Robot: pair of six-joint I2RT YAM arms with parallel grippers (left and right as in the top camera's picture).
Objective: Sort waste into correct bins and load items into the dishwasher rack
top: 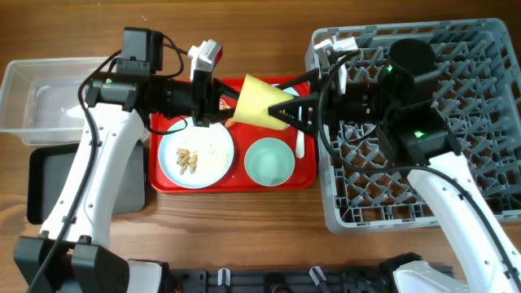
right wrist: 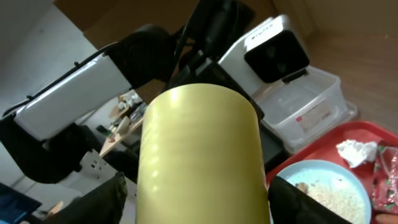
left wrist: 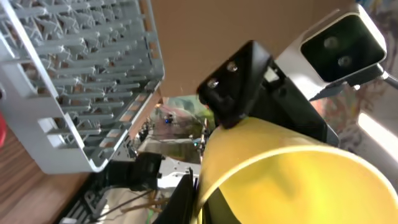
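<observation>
The yellow-green cup [top: 259, 102] hangs sideways above the red serving tray [top: 236, 184], between both grippers. My left gripper [top: 229, 108] is shut on its rim; the left wrist view looks into the cup's open mouth [left wrist: 298, 174], with one finger [left wrist: 189, 199] at the rim. My right gripper [top: 286, 110] is open around the cup's base end, its fingers apart from the cup's sides [right wrist: 199, 155]. The light-blue plate [top: 216, 146] holds rice and brown scraps [top: 189, 159]. The pale green bowl [top: 269, 161] sits on the tray, with the white spoon [top: 299, 145] beside it.
The grey dishwasher rack [top: 342, 218] stands right of the tray and shows in the left wrist view [left wrist: 81, 81]. The clear tub [top: 41, 98] and the black tray [top: 47, 183] are at the left. In the right wrist view, white tissue [right wrist: 356, 151] and the red wrapper [right wrist: 388, 165] lie by the plate [right wrist: 329, 186].
</observation>
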